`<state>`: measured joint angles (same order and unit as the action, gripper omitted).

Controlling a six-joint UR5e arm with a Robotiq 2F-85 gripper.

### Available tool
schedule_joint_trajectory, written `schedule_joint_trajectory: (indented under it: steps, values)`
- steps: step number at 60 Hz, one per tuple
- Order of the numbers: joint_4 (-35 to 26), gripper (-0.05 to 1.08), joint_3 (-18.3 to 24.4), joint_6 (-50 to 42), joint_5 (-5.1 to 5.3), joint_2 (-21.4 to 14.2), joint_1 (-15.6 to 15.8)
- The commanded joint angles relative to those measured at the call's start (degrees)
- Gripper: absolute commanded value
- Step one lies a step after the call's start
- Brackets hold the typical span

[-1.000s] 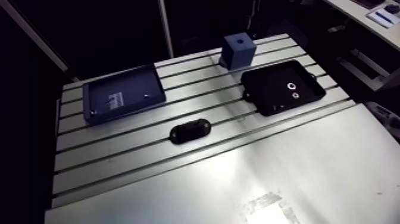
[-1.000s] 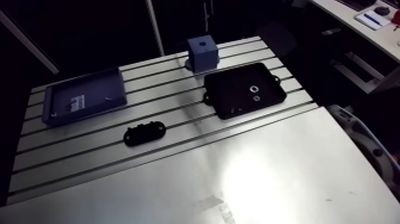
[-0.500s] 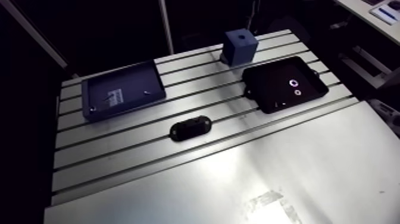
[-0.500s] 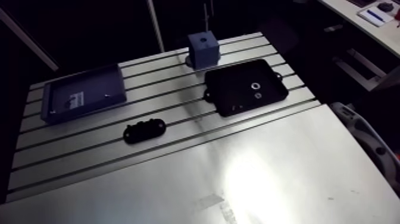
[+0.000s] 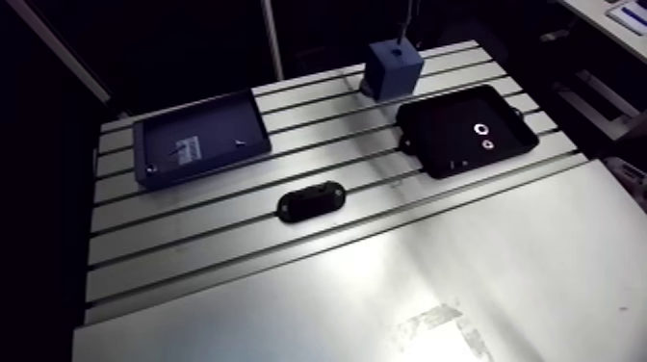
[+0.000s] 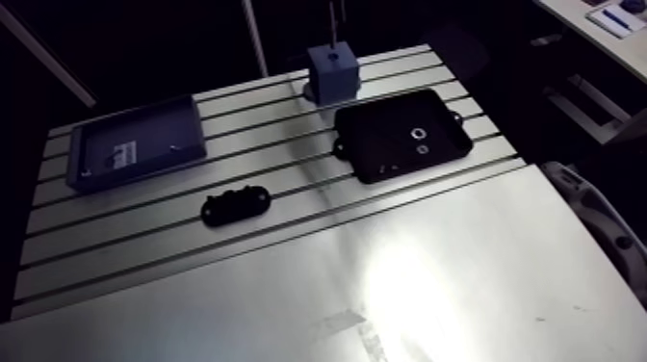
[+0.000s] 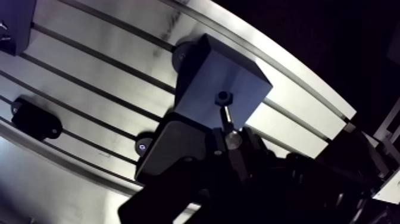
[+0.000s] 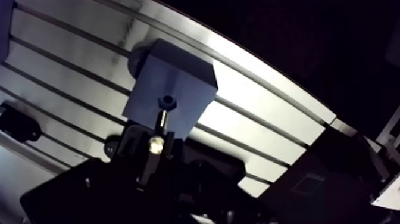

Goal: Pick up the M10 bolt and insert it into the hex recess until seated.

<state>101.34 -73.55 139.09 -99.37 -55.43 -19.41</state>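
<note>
A blue block (image 7: 205, 77) stands at the back of the slotted table (image 5: 193, 221), with a small hex recess (image 7: 223, 95) in its top face; in the arm view the block (image 5: 392, 65) is near the far edge. My gripper (image 7: 230, 140) hangs just above the block, shut on the M10 bolt (image 8: 159, 124). The bolt's shaft points toward the recess, and its tip stands just short of the hole, slightly tilted. The bolt's shiny head (image 8: 156, 143) sits between the dark fingers.
A black tray (image 5: 452, 144) with two washers (image 5: 481, 126) lies in front of the block, partly under the gripper in the wrist view. A black oval part (image 5: 311, 201) sits mid-table and a blue tray (image 5: 199, 144) at the left. A smooth metal plate (image 5: 385, 289) covers the front.
The arm view has shifted a little, so the block and trays sit slightly higher and further right in the picture. Nothing on the table has moved.
</note>
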Motion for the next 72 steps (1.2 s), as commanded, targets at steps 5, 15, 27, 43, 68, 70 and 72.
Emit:
schedule_joint_trajectory:
  steps: [5, 15, 27, 43, 68, 70, 72]
  values:
    - [0.0, 0.94, 0.3, 0.0, -0.17, 0.9, 0.2]
    - [0.0, 0.95, 0.4, -0.1, -0.26, 1.2, 0.2]
    - [0.0, 0.95, 0.8, 0.0, -0.26, 1.7, 0.2]
    - [0.0, 0.94, 0.7, 0.0, -0.34, 1.8, 0.2]
    - [0.0, 0.94, 0.7, 0.0, -0.34, 2.1, 0.2]
    - [0.0, 0.95, 0.7, -0.1, -0.34, 2.1, 0.2]
    - [0.1, 0.94, 0.7, -0.1, -0.34, 2.2, 0.2]
